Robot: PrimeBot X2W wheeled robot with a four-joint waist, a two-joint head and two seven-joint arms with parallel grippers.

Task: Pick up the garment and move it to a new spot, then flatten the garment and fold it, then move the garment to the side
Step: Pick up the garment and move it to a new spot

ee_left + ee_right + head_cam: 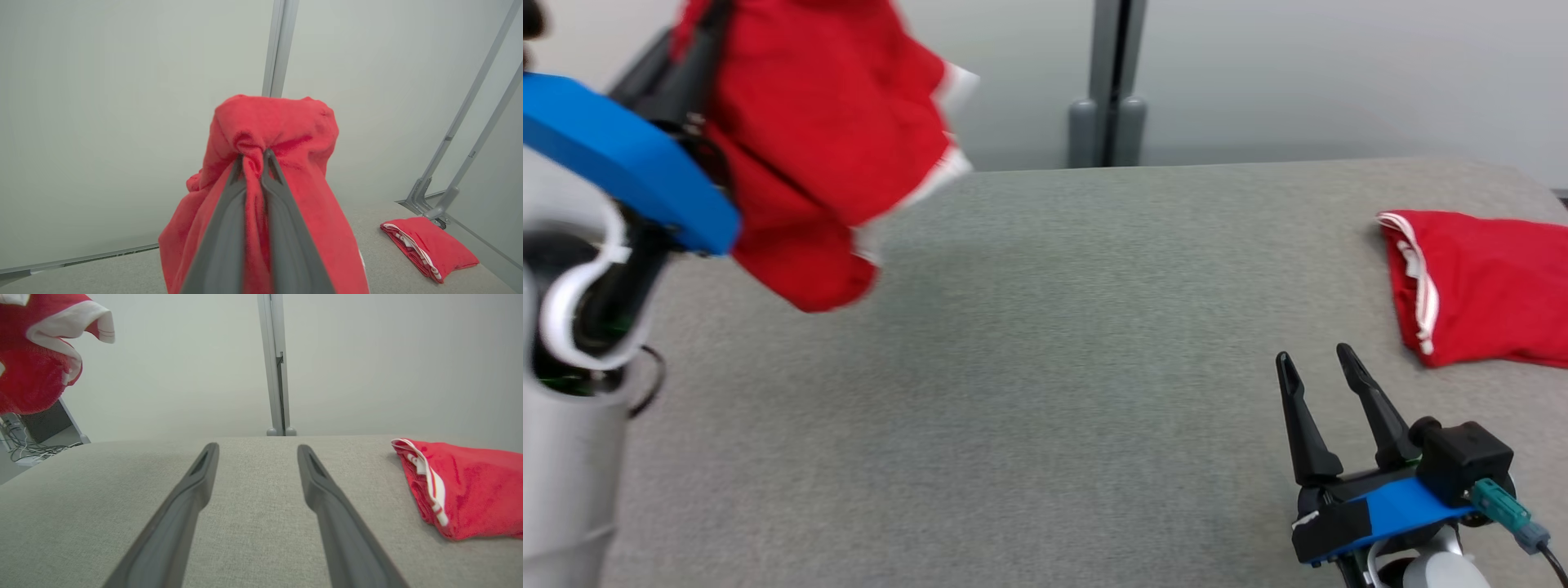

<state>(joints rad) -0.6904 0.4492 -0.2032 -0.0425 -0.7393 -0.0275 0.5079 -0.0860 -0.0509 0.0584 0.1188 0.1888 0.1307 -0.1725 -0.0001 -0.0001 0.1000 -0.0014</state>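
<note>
My left claw [253, 157] pinches the garment [825, 139], which hangs bunched above the table's [1045, 367] left end; my right claw [1319, 359] is spread, idle. I'd lower the garment mid-table, slowly, so it drapes flat, not heaped.

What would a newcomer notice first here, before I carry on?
The bunched red garment hanging in the air at upper left, pinched in the shut left hand. Next, a folded red garment lying at the right edge of the grey table, and the open, empty right hand at lower right.
</note>
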